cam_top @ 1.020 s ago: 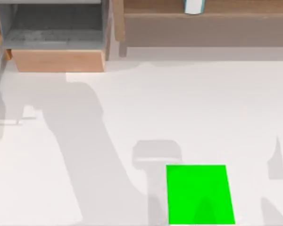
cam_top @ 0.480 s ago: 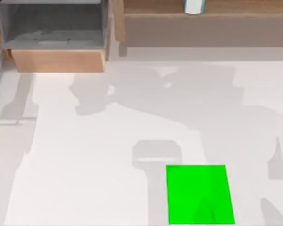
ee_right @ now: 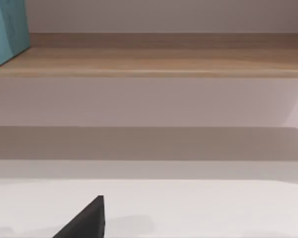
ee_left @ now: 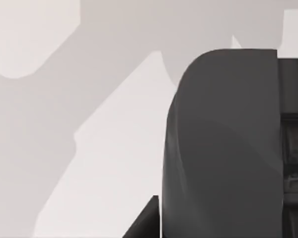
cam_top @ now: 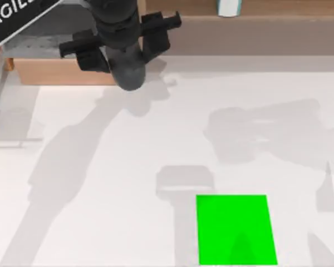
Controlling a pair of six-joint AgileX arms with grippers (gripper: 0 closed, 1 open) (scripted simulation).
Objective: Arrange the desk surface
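The left arm point(cam_top: 122, 41) has swung in over the drawer point(cam_top: 67, 71), grip unreadable; arranging the desk point(cam_top: 100, 222) seems barely begun.

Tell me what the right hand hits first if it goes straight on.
Likely the pale back panel under the wooden shelf board; the right hand faces it over the desk surface, depth unclear.

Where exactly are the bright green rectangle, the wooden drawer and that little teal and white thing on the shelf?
green rectangle point(cam_top: 236, 229), top view, its middle.
wooden drawer point(cam_top: 55, 72), top view, its front panel below the left arm.
teal and white thing point(cam_top: 229, 7), top view, its white face at the picture's upper edge.
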